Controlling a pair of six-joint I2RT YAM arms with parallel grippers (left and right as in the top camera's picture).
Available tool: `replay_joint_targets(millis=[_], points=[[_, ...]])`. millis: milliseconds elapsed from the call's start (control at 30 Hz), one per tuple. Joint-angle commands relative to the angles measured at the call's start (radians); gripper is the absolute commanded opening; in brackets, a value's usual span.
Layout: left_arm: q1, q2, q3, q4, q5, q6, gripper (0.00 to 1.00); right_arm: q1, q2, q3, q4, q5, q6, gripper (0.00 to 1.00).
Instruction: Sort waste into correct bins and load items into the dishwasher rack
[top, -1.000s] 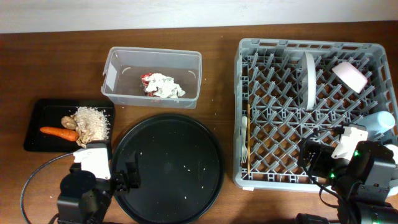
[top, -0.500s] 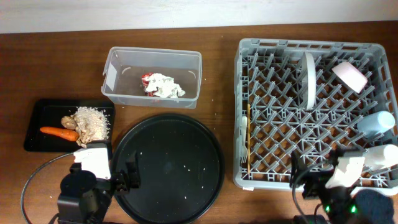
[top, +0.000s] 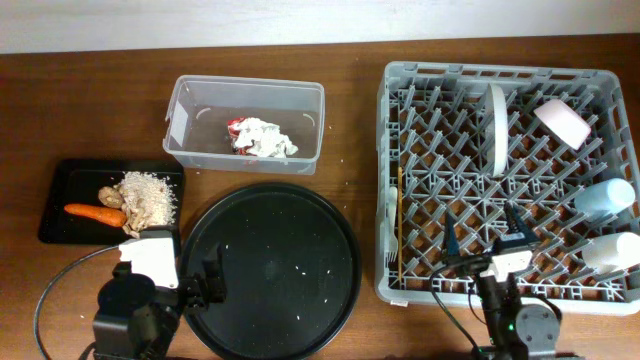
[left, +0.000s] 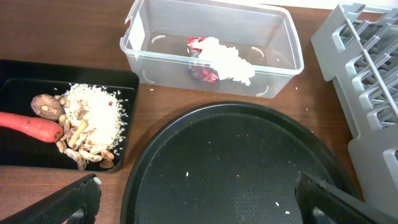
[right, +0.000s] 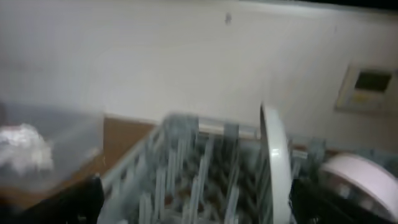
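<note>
Chopsticks (top: 399, 225) lengthwise near-to-far in rack (top: 500, 72); left tool (left: 198, 180), right tool (top: 483, 225) agape, empty.

Lab-like test room — wooden table (top: 90, 110), bare white wall (right: 155, 62), wall panel (right: 371, 82).

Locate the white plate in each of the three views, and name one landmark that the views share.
Overhead: the white plate stands on edge in the upper middle of the dishwasher rack, on the picture's right side.
Left wrist: not in it; only a corner of the dishwasher rack shows at the right edge.
Right wrist: right of centre, upright and edge-on.
Shared landmark: the dishwasher rack.
</note>
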Motion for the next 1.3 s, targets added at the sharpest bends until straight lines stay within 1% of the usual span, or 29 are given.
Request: replay_joint_targets(millis=[0, 33, 1067, 1200, 1267], points=[[0.002, -0.005, -0.002, 0.002, -0.011, 0.012, 0.99, 0.01, -0.007, -0.006, -0.16, 0.026, -0.035, 0.98], [0.002, -0.005, -0.002, 0.002, -0.011, 0.012, 0.99, 0.015, -0.007, -0.006, -0.152, 0.045, -0.013, 0.98], [0.002, -0.006, -0.002, 0.002, -0.011, 0.012, 0.99, 0.026, -0.007, -0.006, -0.151, 0.05, -0.013, 0.98], [0.022, -0.028, -0.009, -0.068, -0.035, 0.013, 0.99, 0.026, -0.007, -0.006, -0.151, 0.05, -0.013, 0.98], [0.051, -0.095, -0.081, -0.053, -0.031, 0.012, 0.99, 0.026, -0.007, -0.006, -0.151, 0.05, -0.013, 0.98]])
